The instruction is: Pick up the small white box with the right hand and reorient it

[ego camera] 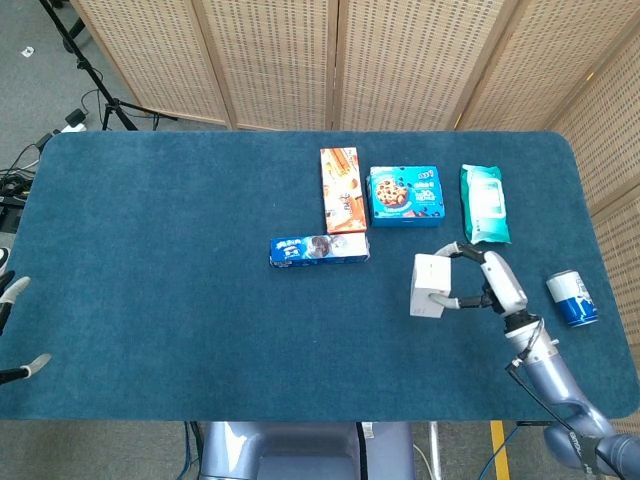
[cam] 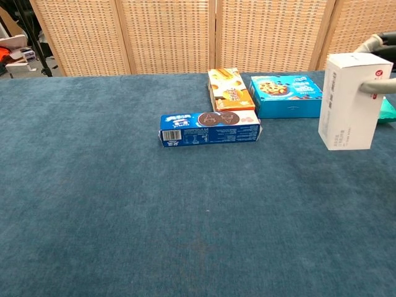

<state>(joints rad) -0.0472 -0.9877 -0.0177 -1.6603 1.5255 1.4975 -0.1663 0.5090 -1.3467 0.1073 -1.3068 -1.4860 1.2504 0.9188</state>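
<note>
My right hand [ego camera: 485,280] holds the small white box [ego camera: 431,286] in the air above the blue table, right of centre. In the chest view the white box [cam: 349,102] stands upright at the right edge, with grey fingers [cam: 378,85] wrapped over its top and side. The box hangs clear of the cloth. Of my left hand [ego camera: 14,325] only pale fingertips show at the far left edge of the head view, apart and holding nothing.
A blue cookie sleeve [ego camera: 319,249] lies mid-table, with an orange box [ego camera: 341,189], a blue cookie box [ego camera: 405,195] and a teal wipes pack [ego camera: 484,204] behind it. A blue can [ego camera: 571,298] lies near the right edge of the table [ego camera: 150,260].
</note>
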